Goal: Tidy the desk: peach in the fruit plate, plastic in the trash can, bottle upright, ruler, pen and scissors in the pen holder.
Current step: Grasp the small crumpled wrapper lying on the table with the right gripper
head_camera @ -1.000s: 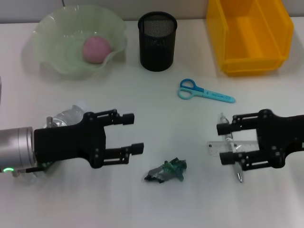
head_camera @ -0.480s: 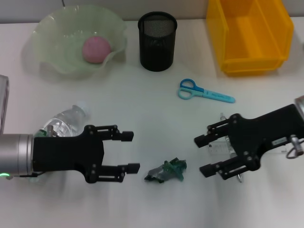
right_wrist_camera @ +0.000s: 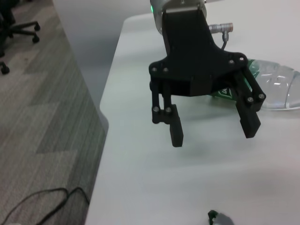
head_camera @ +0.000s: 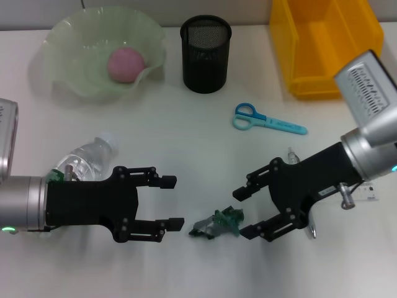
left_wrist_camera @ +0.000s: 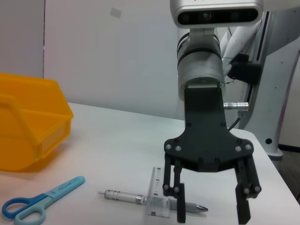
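Note:
The crumpled green and grey plastic (head_camera: 217, 225) lies on the white desk (head_camera: 186, 130) near its front. My left gripper (head_camera: 174, 202) stands open just left of it and my right gripper (head_camera: 242, 213) open just right of it, neither touching it. The peach (head_camera: 127, 64) rests in the green fruit plate (head_camera: 62, 37). Behind my left gripper the bottle (head_camera: 84, 158) lies on its side. The blue scissors (head_camera: 267, 120) lie flat mid-desk. Beneath my right gripper (left_wrist_camera: 212, 216) lie the ruler (left_wrist_camera: 157, 192) and pen (left_wrist_camera: 140, 198).
The black mesh pen holder (head_camera: 206, 54) stands at the back centre, with the yellow trash can (head_camera: 325, 46) at the back right. The right wrist view shows the left gripper (right_wrist_camera: 213, 136), the bottle (right_wrist_camera: 281, 89) behind it, and the desk's edge with floor beyond.
My right gripper has swung left over the ruler and pen to beside the plastic. My left gripper has drawn toward the desk's front, uncovering the bottle.

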`<state>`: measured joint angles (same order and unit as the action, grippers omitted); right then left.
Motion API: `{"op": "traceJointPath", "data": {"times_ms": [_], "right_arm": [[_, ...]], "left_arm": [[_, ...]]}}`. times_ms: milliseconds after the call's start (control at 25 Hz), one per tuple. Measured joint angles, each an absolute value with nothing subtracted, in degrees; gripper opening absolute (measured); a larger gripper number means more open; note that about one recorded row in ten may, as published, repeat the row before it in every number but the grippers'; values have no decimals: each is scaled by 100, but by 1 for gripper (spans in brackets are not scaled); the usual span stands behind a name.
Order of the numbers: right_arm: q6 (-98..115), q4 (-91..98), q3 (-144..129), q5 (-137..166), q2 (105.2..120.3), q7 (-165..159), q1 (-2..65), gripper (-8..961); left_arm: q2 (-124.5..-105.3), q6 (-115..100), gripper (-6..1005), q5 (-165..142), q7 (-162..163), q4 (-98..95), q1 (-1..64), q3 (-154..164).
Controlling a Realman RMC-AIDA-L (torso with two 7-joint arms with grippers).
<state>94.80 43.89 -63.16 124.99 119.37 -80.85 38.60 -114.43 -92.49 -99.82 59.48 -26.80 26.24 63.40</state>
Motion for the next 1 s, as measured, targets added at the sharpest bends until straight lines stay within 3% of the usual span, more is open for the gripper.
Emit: {"op": "traceJointPath", "data": {"times_ms": [1000], "right_arm": [[7834, 4142, -8458, 11657, 11970, -7876, 3942, 685]], "left_arm": [[-11514, -9224, 743, -9975, 5948, -2639, 2582, 6166]]}}
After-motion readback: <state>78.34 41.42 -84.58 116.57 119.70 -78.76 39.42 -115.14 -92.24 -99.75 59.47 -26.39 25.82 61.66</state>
